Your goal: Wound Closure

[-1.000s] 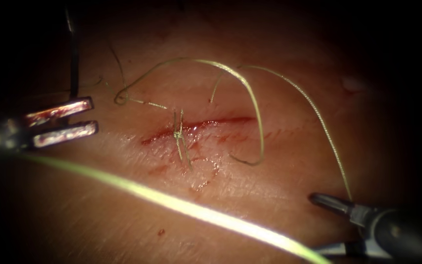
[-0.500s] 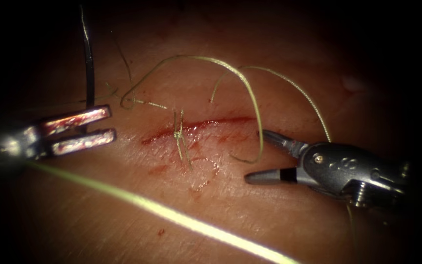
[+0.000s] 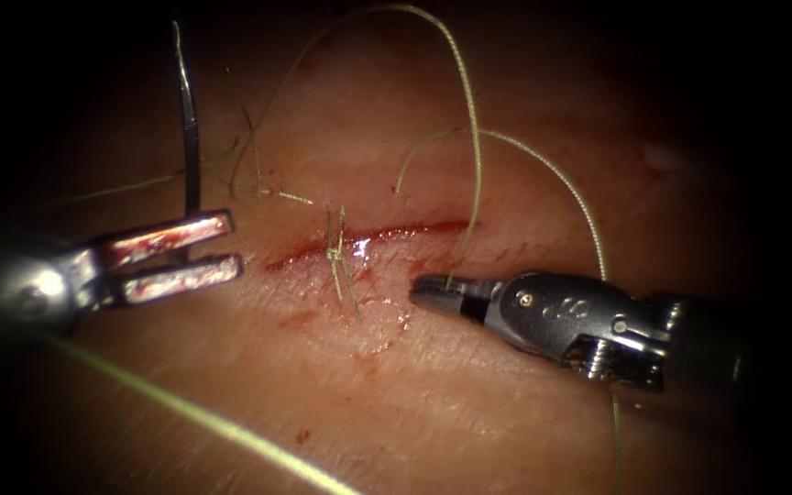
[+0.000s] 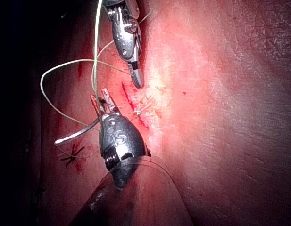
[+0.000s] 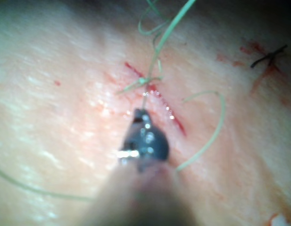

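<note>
Needle (image 3: pixel 187 128): pinched at its lower end by left tool (image 3: pixel 231 246), stands upright, out of tissue (image 3: pixel 469 403), left of cut (image 3: pixel 368 238).
Left tool: jaws part spread past needle.
Right tool (image 3: pixel 428 291): jaws pressed on thread (image 3: pixel 469 119), just right of knot (image 3: pixel 333 252), nearer it than left.
Change: right tool has advanced, clamped, lifted loop.

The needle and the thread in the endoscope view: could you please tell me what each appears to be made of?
The needle, held near one end by the left tool left of the cut, out of the tissue, looks like dark polished steel: thin, stiff, evenly curved, with a glint. The thread, gripped by the right tool, looks like pale green braided fibre, probably synthetic: limp loops, faintly beaded surface.
</note>
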`<action>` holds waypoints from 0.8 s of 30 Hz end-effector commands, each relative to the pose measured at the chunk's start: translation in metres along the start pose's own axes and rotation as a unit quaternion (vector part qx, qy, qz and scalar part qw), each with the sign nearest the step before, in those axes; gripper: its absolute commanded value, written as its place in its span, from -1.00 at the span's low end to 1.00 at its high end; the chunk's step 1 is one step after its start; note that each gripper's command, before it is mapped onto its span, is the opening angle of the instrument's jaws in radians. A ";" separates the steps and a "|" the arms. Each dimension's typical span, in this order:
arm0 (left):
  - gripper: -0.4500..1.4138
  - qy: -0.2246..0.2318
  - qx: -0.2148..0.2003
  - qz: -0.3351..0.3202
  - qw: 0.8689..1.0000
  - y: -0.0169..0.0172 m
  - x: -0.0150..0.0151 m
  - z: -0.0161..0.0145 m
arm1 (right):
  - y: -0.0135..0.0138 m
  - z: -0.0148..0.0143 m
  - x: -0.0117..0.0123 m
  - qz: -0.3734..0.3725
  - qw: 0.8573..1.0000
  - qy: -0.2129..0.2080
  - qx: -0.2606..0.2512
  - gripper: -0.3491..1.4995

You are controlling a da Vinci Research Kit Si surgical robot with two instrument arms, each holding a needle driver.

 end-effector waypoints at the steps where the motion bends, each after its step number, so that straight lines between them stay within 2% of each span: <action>1: -1.00 0.002 -0.002 0.001 1.000 -0.0001 -0.0005 0.0008 | -0.0005 -0.0001 -0.0001 0.004 1.000 0.000 0.009 -1.00; 6: -1.00 0.008 -0.008 0.004 1.000 0.0004 -0.0008 0.0016 | -0.0026 -0.0035 -0.0009 0.010 0.999 -0.012 0.035 -1.00; 19: -1.00 0.016 -0.019 0.012 1.000 0.0016 -0.0017 0.0035 | -0.0102 -0.0165 -0.0042 0.017 0.996 -0.052 0.071 -1.00; 24: -1.00 0.018 -0.022 0.014 1.000 0.0018 -0.0017 0.0038 | -0.0126 -0.0207 -0.0045 0.023 0.995 -0.052 0.079 -1.00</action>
